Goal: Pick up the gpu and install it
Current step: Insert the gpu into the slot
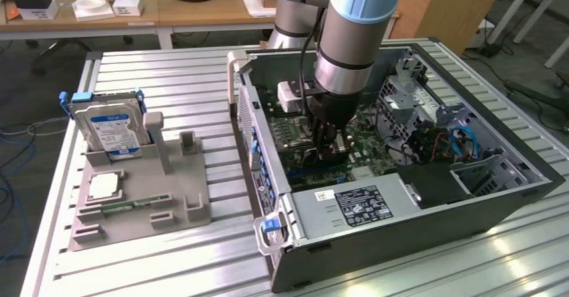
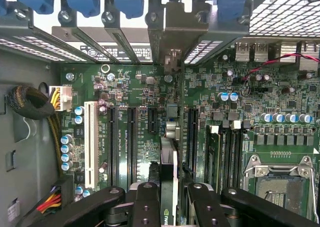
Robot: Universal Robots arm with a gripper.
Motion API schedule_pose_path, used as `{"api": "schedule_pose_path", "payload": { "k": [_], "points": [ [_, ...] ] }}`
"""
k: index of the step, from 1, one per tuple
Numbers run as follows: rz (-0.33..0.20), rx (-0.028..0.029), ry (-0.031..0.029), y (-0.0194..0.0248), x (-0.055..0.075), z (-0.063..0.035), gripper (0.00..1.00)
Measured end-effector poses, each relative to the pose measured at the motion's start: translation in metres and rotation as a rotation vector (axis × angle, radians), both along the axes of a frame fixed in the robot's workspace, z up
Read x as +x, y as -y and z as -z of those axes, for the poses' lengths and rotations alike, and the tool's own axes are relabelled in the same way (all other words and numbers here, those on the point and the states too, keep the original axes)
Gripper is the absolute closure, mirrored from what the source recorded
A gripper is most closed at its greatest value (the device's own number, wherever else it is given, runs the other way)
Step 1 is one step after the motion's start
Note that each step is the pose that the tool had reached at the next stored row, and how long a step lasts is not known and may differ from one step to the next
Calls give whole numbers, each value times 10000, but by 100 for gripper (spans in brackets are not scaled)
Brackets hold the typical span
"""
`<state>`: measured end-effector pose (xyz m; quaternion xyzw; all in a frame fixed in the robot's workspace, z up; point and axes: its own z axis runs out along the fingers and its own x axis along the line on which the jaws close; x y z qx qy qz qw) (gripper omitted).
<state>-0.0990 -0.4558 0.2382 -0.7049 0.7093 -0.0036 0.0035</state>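
The tool [image 2: 169, 207] pinches the gpu [image 2: 168, 162] by its top edge, card held on edge over the motherboard [image 2: 130, 94] inside the computer case [image 1: 400, 237]. It looks light, stiff and fragile; gripping the bare board edges seems safest, sparing its components.

Even indoor light is falling across the slatted metal table [image 1: 160, 70], with pale glare pooling on its near corner at the exterior view's right. Shadow is gathering inside the open computer case [image 1: 498, 197], around the motherboard [image 1: 307, 134]. In the wrist view, daylight is blowing out the perforated grille [image 2: 285, 12] (nearly white), while the gripper fingers [image 2: 145, 207] are sitting dark and soft.
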Motion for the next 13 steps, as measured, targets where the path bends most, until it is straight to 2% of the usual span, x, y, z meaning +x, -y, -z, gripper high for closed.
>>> {"api": "schedule_pose_path", "payload": {
  "k": [13],
  "points": [
    [1,0,0,0,-8,15,74]
  ]
}}
